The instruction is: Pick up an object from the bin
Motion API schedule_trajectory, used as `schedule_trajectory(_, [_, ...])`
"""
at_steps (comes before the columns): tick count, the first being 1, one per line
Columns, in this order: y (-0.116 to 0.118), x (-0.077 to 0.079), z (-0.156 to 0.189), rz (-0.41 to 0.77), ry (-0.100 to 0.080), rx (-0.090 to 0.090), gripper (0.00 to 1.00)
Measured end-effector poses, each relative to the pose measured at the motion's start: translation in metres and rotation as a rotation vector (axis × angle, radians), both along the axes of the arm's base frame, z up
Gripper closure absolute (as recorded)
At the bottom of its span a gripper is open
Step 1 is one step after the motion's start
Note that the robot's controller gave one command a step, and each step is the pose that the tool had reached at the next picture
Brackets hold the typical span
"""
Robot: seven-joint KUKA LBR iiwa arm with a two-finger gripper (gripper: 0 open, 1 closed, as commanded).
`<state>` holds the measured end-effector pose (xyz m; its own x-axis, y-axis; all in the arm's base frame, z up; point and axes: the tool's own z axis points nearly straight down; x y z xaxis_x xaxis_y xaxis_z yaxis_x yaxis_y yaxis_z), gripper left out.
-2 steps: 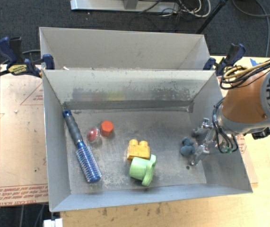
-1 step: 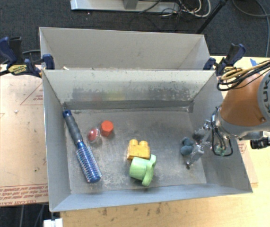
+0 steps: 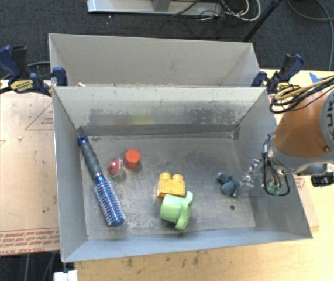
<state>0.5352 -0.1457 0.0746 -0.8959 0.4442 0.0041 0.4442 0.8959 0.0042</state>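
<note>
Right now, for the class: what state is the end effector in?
End effector: cannot be told; it is beside a small grey-blue thing at the bin's right.

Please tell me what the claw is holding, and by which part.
It cannot be told: the claw sits beside a small grey-blue thing at the bin's right.

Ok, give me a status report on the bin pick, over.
Gripper low in bin, right side. Small grey-blue thing just beside it. Yellow block, green cup well clear.
</note>
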Motion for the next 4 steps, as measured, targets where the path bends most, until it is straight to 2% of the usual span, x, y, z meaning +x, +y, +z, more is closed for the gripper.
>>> schedule_trajectory(1, [0.038,0.031,0.002,0.143,-0.013,-0.013,1.00])
schedule_trajectory(2, [0.040,0.030,0.000,0.143,-0.014,-0.008,0.00])
schedule_trajectory(3, [0.057,0.029,0.003,0.345,-0.012,-0.008,0.00])
schedule_trajectory(4, [0.045,0.021,0.002,0.067,-0.009,-0.004,0.00])
